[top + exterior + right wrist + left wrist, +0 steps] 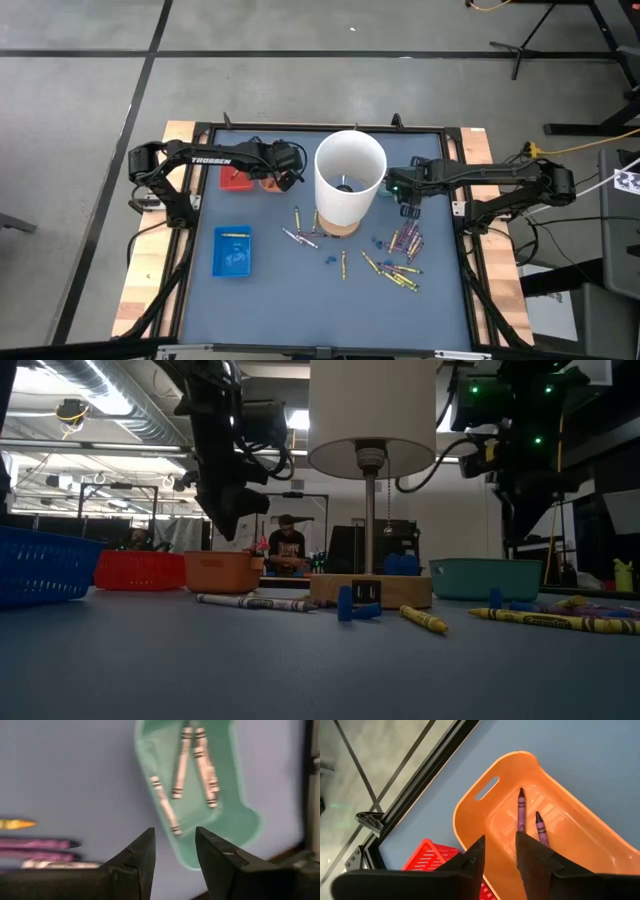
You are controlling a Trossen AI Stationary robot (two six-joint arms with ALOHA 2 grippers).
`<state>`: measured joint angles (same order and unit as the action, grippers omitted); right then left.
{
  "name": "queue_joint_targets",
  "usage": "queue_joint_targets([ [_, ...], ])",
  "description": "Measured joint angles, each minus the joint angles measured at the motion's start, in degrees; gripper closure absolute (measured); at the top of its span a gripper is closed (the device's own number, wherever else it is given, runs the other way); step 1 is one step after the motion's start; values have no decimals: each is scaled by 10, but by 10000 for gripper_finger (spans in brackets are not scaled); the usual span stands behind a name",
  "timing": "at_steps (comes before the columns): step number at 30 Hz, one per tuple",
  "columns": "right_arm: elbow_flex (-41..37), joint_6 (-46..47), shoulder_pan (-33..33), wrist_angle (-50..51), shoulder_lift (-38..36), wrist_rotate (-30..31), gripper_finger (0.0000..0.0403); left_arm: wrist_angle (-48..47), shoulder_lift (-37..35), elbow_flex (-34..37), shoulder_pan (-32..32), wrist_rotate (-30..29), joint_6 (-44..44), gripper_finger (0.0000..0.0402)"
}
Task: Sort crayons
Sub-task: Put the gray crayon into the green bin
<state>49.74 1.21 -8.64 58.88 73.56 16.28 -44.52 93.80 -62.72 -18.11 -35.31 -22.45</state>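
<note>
Left gripper (497,851) above orange tray (470,815), fingers parted, nothing held; two purple crayons (521,810) lie in it; right gripper (174,851) released over green tray (240,822) holding four grey crayons (164,805); loose crayons (395,265) scattered on mat (300,300).

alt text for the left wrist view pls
The left claw hangs open above an orange tray holding two purple crayons. A red tray sits beside it on the blue table.

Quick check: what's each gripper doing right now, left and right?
Left gripper: open, empty, over the orange tray.
Right gripper: open, empty, over the green tray.
</note>
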Motion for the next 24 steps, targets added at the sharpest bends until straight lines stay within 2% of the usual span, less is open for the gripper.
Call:
queue_joint_targets([
  [4, 0, 2, 0, 17, 0, -71, 265, 0, 0, 0, 0, 1, 0, 298],
  [8, -1, 23, 0, 37, 0, -112, 265, 0, 0, 0, 0, 1, 0, 299],
  [18, -67, 21, 1, 43, 1, -119, 265, 2, 0, 0, 0, 4, -1, 300],
  [24, -64, -13, 0, 33, 2, -129, 265, 3, 0, 0, 0, 5, -1, 300],
])
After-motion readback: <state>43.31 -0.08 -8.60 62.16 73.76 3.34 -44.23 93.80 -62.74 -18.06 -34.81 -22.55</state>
